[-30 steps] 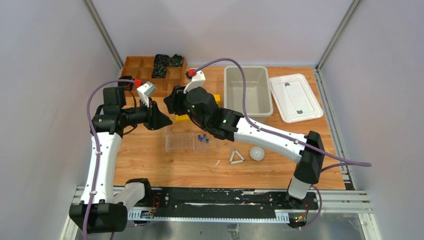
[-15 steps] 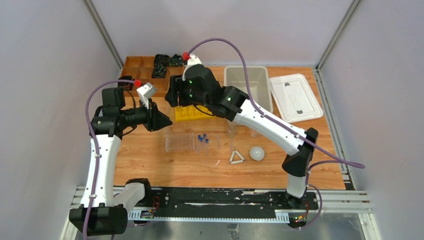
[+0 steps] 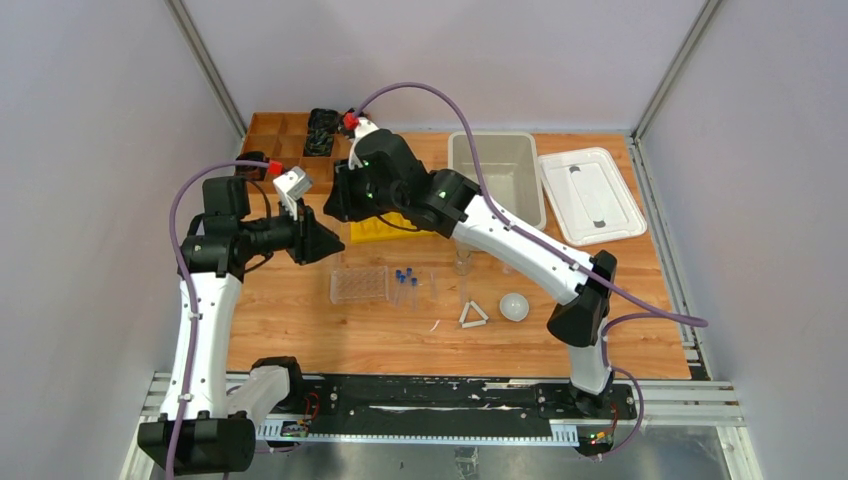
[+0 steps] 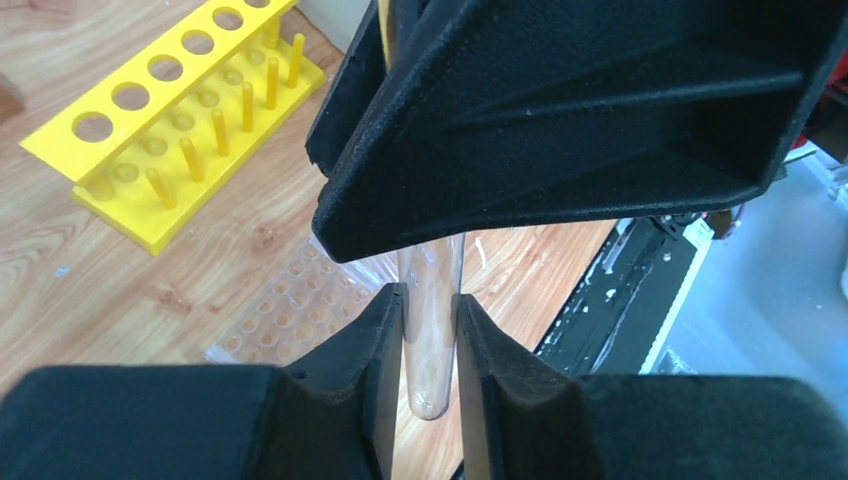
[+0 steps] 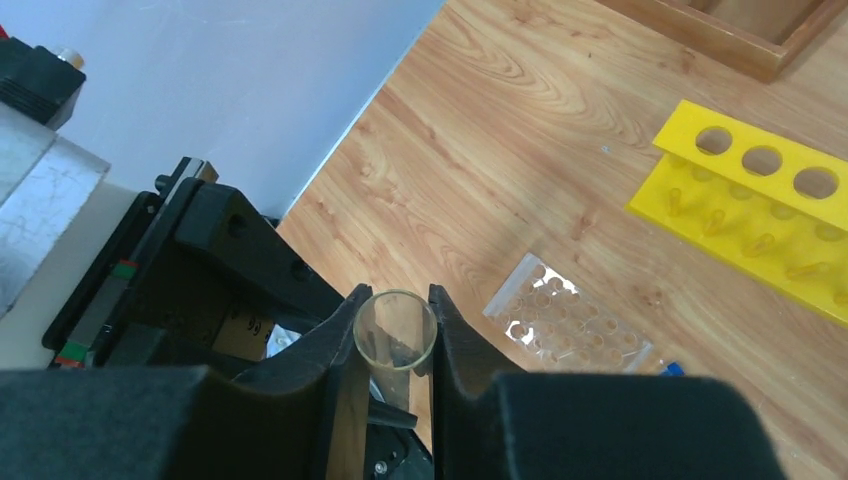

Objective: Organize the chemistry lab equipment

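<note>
The left gripper [image 4: 428, 305] is closed tight on a clear test tube [image 4: 430, 372] near its round bottom and holds it above the table. The right gripper [image 5: 396, 308] is at the other end of this same tube, its two fingers pressed on both sides of the open mouth. Inside the tube I can see nothing.

Under the two grippers lies the clear plastic tube rack [image 3: 358, 284], flat on the wooden table. The small tubes with blue caps [image 3: 405, 285] are not in its holes; they lie on the table just beside its right side. The yellow rack [image 4: 180, 120] stands behind it, partly hidden by the right arm in the top view, and the holes that show have no tube in them.

The wooden tray [image 3: 275, 130] at the back left has black items [image 3: 320, 130] in its back compartments. The grey bin [image 3: 470, 170] stands open, its white lid [image 3: 590, 195] lying beside it on the right.

A clear glass beaker [image 3: 462, 264], the white triangle frame [image 3: 473, 315] and the white round dish [image 3: 514, 306] rest on the table, not in any container
</note>
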